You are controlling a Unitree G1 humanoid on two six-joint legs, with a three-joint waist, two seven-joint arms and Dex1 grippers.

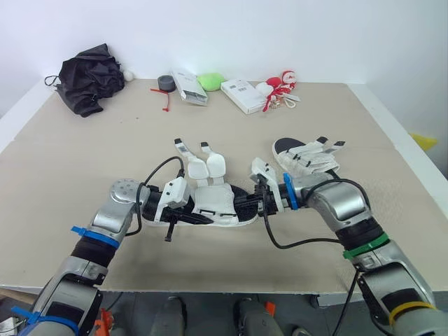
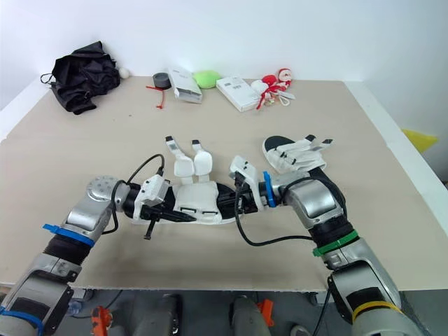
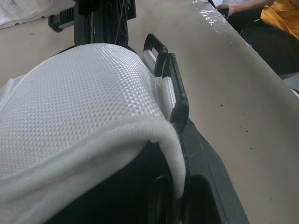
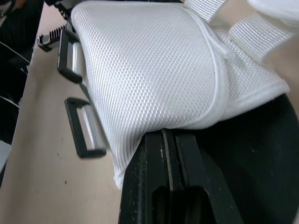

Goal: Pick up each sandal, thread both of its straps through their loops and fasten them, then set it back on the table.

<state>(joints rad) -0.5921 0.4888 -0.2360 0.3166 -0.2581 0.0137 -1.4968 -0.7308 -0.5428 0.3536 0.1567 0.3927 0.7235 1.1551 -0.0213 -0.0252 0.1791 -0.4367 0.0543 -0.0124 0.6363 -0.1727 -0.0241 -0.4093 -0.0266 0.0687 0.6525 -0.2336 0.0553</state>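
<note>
A white mesh sandal with a black sole (image 1: 213,203) lies mid-table, between my grippers. My left gripper (image 1: 183,213) is shut on its mesh at one edge. My right gripper (image 1: 248,203) is shut at the other edge of the mesh. Its two straps (image 1: 196,150) are unfastened and spread away toward the far side. In the left wrist view the mesh flap (image 3: 79,116) sits beside two black loops (image 3: 170,79). The right wrist view shows the same loops (image 4: 86,133) empty next to the mesh (image 4: 149,70). A second sandal (image 1: 308,157) rests on the table at the right.
Along the far edge lie a black cloth (image 1: 87,77), a tape roll (image 1: 166,82), two white boxes (image 1: 189,87), a green object (image 1: 210,81) and a red-and-white toy (image 1: 280,87). The table's front edge (image 1: 210,290) is close. A person in orange (image 3: 275,18) sits beyond the table.
</note>
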